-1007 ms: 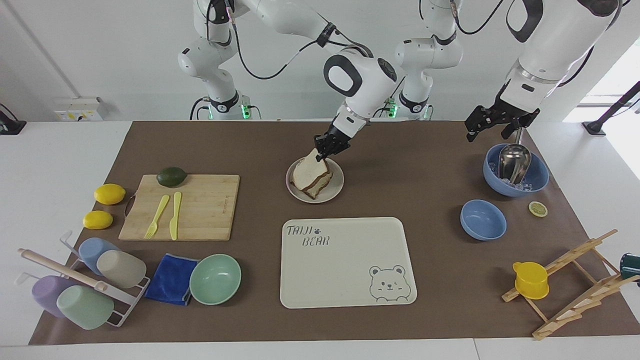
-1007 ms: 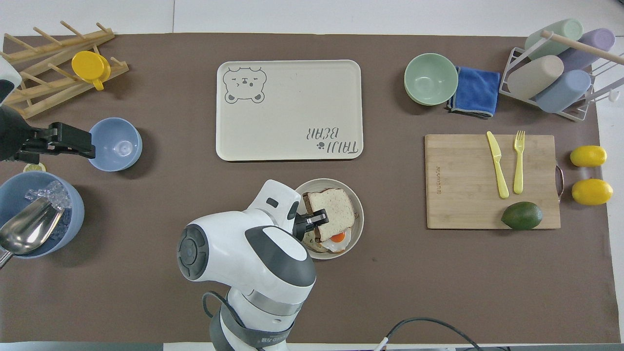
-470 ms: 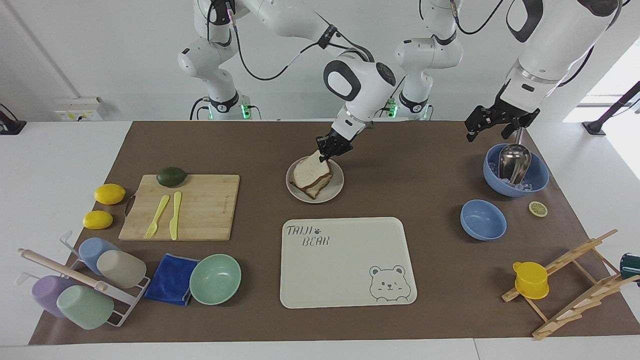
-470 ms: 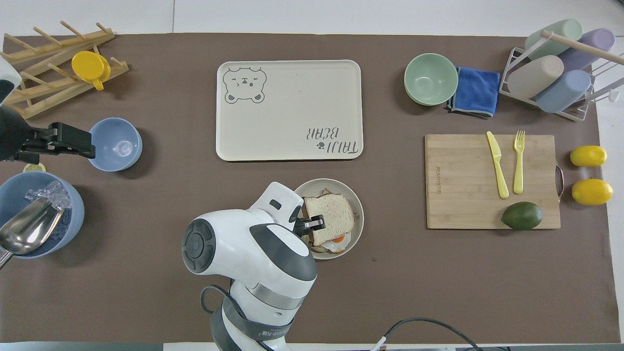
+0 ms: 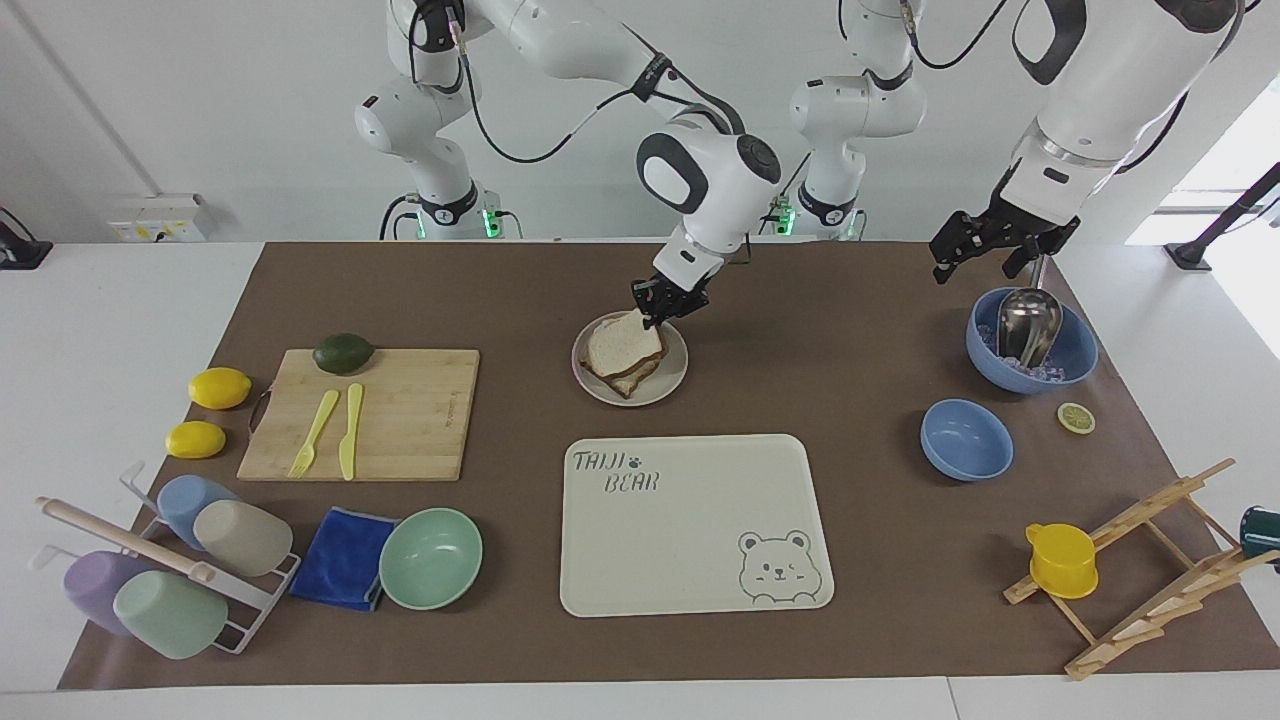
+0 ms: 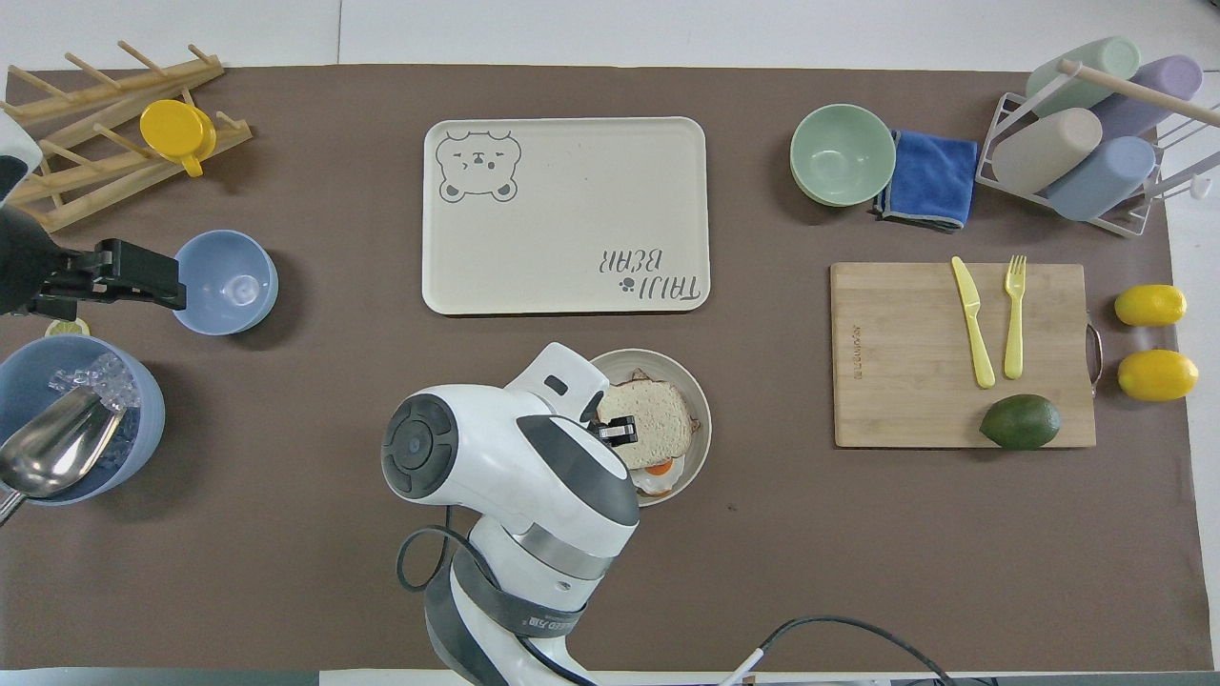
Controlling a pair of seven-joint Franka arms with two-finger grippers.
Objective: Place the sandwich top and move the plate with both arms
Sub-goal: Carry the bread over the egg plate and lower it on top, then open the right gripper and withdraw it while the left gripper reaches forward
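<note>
The jaws of the right gripper are clamped on one edge of the sandwich top, the edge nearest the robots. That edge is a little raised; the rest of the slice lies on the toast with a fried egg. In the overhead view the black fingertips sit on the bread's lower left corner, and the egg peeks out just below the slice. The stack lies on the plate, which stands just above the middle of the facing view, with the tray below it.

The left gripper hangs in the upper right of the facing view, over the table beside the big blue bowl; its jaws stand wide open, and that arm waits.

Counted in the facing view:
- one plate, one bread slice on top, one toast under it
- one tray with a bear drawing
- two blue bowls: the big one holding ice and a metal scoop, and a smaller one below it
- one mint green bowl at the lower left
- one blue cloth beside it
- four cups on a rack in the lower left corner
- two lemons at the left
- one cutting board bearing one avocado, one yellow fork and one yellow knife
- one lemon slice
- one yellow cup on a wooden rack at the lower right
</note>
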